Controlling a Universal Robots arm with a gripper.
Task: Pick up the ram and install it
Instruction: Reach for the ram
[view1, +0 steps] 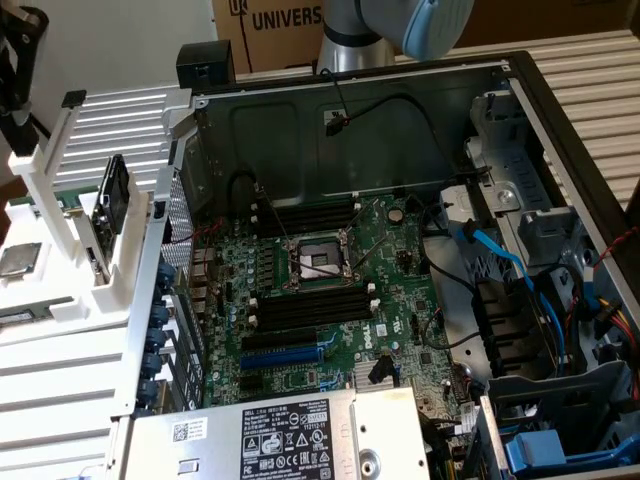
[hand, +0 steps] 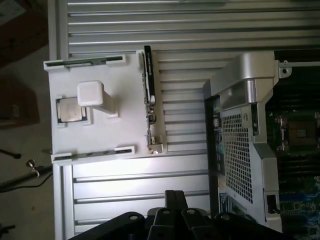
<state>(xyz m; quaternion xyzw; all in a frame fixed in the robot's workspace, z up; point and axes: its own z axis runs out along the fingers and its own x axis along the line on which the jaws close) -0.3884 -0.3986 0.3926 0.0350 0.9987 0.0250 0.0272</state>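
- Our black gripper (hand: 172, 200) has its fingers pressed together and holds nothing.
- The long, thin dark-green ram stick (hand: 149, 95) stands on its edge in the white plastic holder (hand: 100, 135), well apart from the gripper.
- To grab it well, we think the fingers should spread and meet its flat sides near the middle.

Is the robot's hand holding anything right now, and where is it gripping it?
Nothing. The hand is shut and empty; the long dark-green ram stick stands in its white plastic holder.
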